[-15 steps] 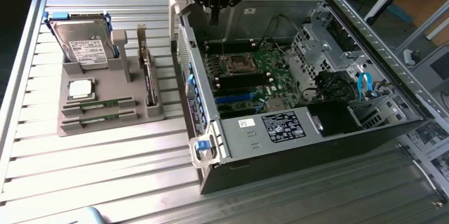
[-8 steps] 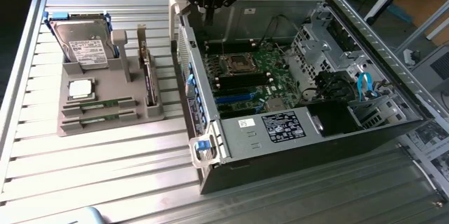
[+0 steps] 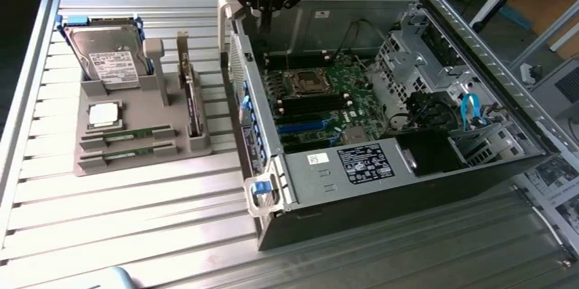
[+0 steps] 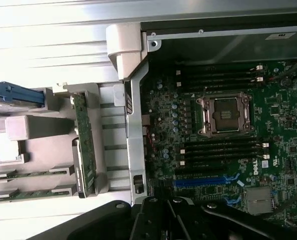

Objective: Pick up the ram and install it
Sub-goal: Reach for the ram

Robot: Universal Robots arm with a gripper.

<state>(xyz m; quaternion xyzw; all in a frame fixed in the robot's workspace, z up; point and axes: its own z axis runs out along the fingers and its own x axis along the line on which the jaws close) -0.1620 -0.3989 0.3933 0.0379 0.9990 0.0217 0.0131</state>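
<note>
Two green ram sticks (image 3: pixel 127 134) (image 4: pixel 26 175) lie side by side in the slots of a grey holder (image 3: pixel 135 160) on the slatted table, at the exterior view's left. My gripper (image 3: pixel 267 14) hangs high over the back corner of the open computer case (image 3: pixel 380 187), well away from the sticks. Its fingers are shut with nothing between them. In the wrist view the gripper's dark body (image 4: pixel 168 217) sits over the motherboard's edge. The black memory slots (image 3: pixel 316 104) (image 4: pixel 221 150) lie beside the open CPU socket (image 3: pixel 306 84) (image 4: pixel 226 115).
The holder also carries a hard drive (image 3: pixel 108 58), a silver CPU chip (image 3: pixel 104 114) and an upright expansion card (image 3: pixel 190 99) (image 4: pixel 83 145). The case wall (image 3: pixel 244 99) stands between holder and motherboard. Drive cages and cables (image 3: pixel 470 112) occupy the case at the exterior view's right.
</note>
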